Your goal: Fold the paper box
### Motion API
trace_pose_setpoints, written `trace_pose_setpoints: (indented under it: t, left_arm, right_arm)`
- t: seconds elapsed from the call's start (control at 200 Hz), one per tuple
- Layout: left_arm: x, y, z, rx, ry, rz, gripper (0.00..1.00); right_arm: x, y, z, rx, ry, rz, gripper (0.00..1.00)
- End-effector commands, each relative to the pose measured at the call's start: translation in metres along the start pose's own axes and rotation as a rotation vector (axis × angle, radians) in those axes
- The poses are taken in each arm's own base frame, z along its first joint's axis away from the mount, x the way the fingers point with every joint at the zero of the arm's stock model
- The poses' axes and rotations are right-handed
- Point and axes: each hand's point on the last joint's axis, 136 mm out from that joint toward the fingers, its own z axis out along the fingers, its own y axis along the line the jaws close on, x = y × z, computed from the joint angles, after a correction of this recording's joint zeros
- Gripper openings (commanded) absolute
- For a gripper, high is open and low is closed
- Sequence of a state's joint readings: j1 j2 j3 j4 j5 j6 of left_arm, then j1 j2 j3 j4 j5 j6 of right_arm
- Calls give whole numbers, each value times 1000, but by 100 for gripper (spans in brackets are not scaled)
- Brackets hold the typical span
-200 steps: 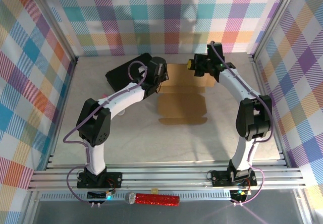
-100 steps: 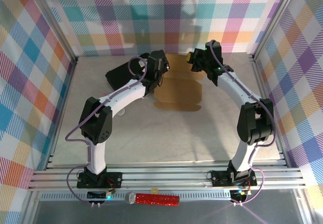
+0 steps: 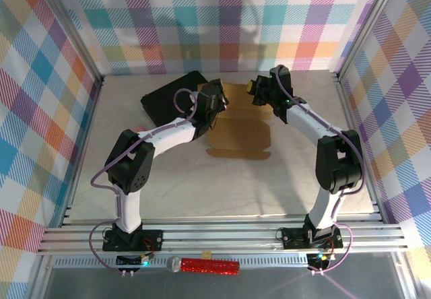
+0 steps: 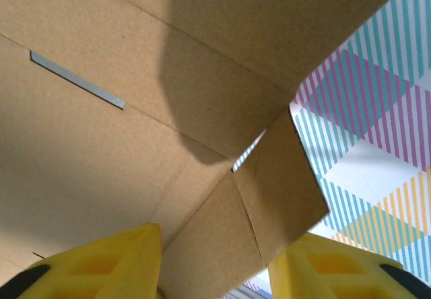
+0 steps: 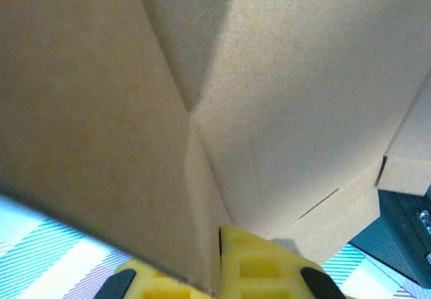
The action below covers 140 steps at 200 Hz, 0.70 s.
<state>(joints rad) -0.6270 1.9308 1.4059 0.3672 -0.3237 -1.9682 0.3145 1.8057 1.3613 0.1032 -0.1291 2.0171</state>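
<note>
The paper box [image 3: 239,134] is a brown die-cut cardboard sheet lying mid-table, its back panel raised. My left gripper [image 3: 219,101] is at the sheet's back left corner. In the left wrist view it [image 4: 215,262] stands open, and a folded corner flap of the paper box [image 4: 135,144] lies between its yellow fingers [image 4: 101,265]. My right gripper [image 3: 258,87] is at the back right corner. In the right wrist view it [image 5: 219,265] is shut on an upright flap edge of the paper box [image 5: 303,110].
A black case [image 3: 165,97] lies at the back left, right beside my left arm. Plaid walls close the back and both sides. A red glittery stick [image 3: 205,266] lies on the front rail below the arm bases.
My left gripper has opened from shut and shifted slightly right along the box's back edge. The right gripper moved a little left, still pinching its flap. The sheet shifted back and left.
</note>
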Motion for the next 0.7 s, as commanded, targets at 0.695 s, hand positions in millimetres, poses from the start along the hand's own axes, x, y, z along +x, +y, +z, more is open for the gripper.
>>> trace_pose_setpoints:
  t: [0.695]
  left_arm:
    - [25, -94, -60, 63, 90, -23, 58]
  right_arm:
    - [49, 69, -69, -122, 173, -212, 0]
